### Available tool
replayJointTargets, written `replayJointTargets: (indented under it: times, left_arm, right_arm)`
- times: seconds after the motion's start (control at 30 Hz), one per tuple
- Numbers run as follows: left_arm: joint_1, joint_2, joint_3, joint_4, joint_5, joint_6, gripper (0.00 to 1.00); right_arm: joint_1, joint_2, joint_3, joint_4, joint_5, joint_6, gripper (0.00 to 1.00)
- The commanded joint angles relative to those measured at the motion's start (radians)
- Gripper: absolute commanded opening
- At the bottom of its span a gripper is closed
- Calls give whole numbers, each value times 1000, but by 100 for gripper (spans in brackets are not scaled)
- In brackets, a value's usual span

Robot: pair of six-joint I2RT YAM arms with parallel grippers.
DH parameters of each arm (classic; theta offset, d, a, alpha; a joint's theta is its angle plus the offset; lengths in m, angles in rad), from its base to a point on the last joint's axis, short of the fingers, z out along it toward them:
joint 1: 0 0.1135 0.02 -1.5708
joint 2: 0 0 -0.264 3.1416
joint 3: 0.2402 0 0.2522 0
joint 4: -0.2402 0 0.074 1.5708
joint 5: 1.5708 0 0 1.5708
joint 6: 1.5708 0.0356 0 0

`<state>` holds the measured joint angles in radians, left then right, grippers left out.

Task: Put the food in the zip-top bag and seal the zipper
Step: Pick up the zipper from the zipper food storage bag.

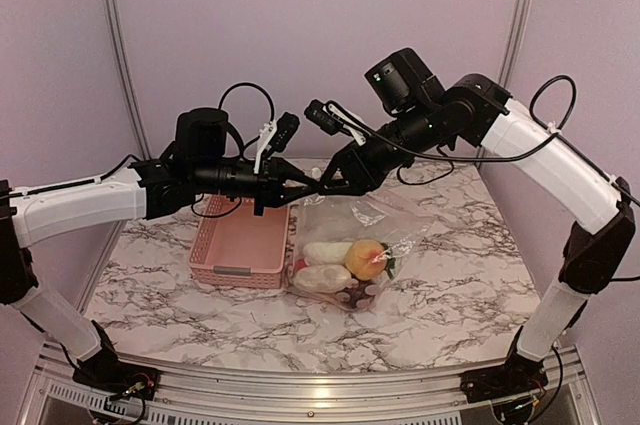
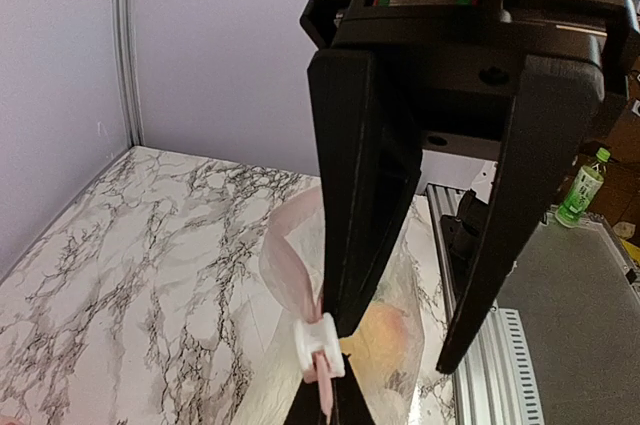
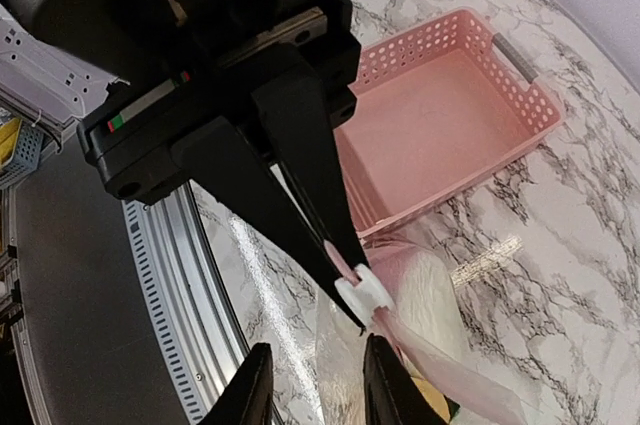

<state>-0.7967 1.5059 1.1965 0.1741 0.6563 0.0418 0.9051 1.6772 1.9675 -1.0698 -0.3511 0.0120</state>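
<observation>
**Left tool (image 3: 342,280) pinches zipper (image 3: 425,350), right tool (image 3: 318,387) part open**

The left tool grips the zipper at its white slider (image 3: 362,295). The right tool's fingers stand apart just beside it. The zip-top bag (image 1: 375,230), holding the food (image 1: 366,257), rests on the counter (image 1: 450,290) against the pink basket (image 1: 235,271).

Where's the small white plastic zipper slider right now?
Right wrist view, low centre: the white slider sits on the pink zipper strip at the shut left gripper's tips, near the pink lattice basket's corner.
</observation>
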Motion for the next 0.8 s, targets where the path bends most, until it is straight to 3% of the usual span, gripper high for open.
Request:
replayJointTargets:
  times: [0.0, 0.33, 0.47, 0.77]
  left_arm:
    - [4, -38, -9, 4, 60, 7, 0]
    - [7, -29, -8, 4, 113, -2, 0]
    - [7, -28, -4, -2, 117, 4, 0]
    - [7, -50, 5, -66, 110, 72, 0]
  right_arm:
    - [6, 12, 37, 50, 20, -65, 32]
    - [4, -24, 50, 93, 10, -141, 31]
    - [-15, -49, -4, 127, 33, -153, 40]
    - [-25, -5, -5, 141, -22, -165, 44]
